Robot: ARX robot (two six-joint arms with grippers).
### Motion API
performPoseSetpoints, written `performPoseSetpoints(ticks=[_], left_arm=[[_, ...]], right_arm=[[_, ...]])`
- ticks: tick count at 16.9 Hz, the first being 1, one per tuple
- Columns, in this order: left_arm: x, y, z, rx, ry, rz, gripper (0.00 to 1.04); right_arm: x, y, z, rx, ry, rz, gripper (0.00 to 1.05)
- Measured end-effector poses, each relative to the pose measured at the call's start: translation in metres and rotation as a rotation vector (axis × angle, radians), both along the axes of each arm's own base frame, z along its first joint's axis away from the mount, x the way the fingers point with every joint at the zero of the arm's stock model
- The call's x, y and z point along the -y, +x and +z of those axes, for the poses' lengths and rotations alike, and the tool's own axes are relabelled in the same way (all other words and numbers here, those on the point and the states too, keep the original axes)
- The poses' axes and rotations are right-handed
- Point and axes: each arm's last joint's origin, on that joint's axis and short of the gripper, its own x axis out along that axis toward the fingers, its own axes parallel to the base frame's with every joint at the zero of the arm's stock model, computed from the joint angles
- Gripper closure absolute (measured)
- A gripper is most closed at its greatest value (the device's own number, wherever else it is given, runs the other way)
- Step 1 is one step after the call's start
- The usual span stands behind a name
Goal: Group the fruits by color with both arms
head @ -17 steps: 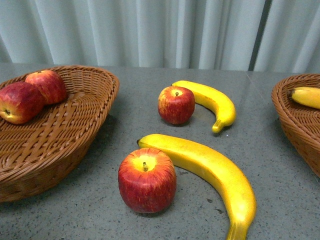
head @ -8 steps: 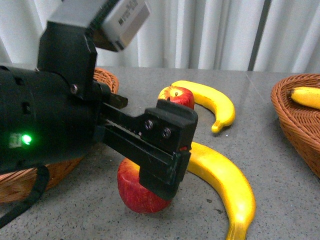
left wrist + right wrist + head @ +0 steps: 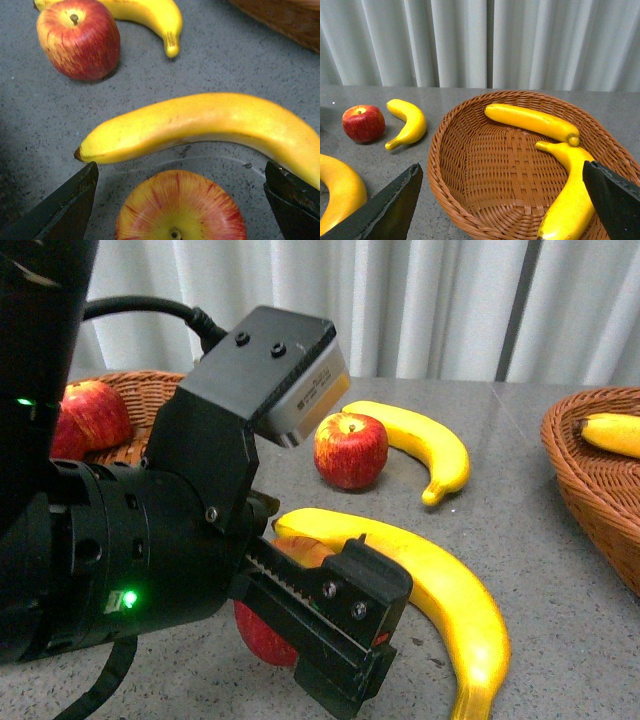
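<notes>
My left gripper (image 3: 335, 645) fills the front view's foreground, open, low over the near red apple (image 3: 258, 635), which it mostly hides. In the left wrist view this apple (image 3: 180, 210) lies between the open fingers (image 3: 62, 210), apart from both. The large banana (image 3: 440, 585) curves just behind it and shows in the left wrist view (image 3: 200, 125). A second apple (image 3: 351, 448) and a small banana (image 3: 425, 445) lie further back. My right gripper (image 3: 501, 167) is open and empty over the right basket (image 3: 470, 170), which holds two bananas (image 3: 532, 121).
The left basket (image 3: 150, 385) at the back left holds red apples (image 3: 98, 410). The right basket's rim (image 3: 565, 460) shows at the right edge with a banana (image 3: 612, 432) in it. A pale curtain hangs behind the grey table.
My left arm has come into the front view and dropped lower over the near apple, covering most of it. The fruits have not moved.
</notes>
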Motion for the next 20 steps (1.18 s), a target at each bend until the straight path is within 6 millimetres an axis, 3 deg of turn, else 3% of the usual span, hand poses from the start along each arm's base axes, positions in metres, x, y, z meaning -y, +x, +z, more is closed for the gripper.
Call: performPoseSetpoints(ticks=[5, 6, 9, 12, 16, 20], left_arm=[[-0.002, 0.001, -0.005, -0.027, 0.015, -0.006, 0.07], [-0.002, 0.001, -0.006, -0.031, 0.016, -0.01, 0.12], [-0.005, 0.001, -0.004, -0.038, 0.004, -0.015, 0.43], [-0.013, 0.001, 0.009, -0.006, -0.018, 0.008, 0.47], [-0.056, 0.006, 0.056, 0.154, -0.112, 0.253, 0.47], [-0.103, 0.015, 0.064, 0.158, -0.18, 0.541, 0.47]], right_arm=[[0.0, 0.0, 0.0, 0.0, 0.0, 0.0, 0.07], [0.0, 0.0, 0.0, 0.0, 0.0, 0.0, 0.07], [0.0, 0.0, 0.0, 0.0, 0.0, 0.0, 0.07], [0.0, 0.0, 0.0, 0.0, 0.0, 0.0, 0.07], [0.0, 0.0, 0.0, 0.0, 0.0, 0.0, 0.07], [0.0, 0.0, 0.0, 0.0, 0.0, 0.0, 0.07]])
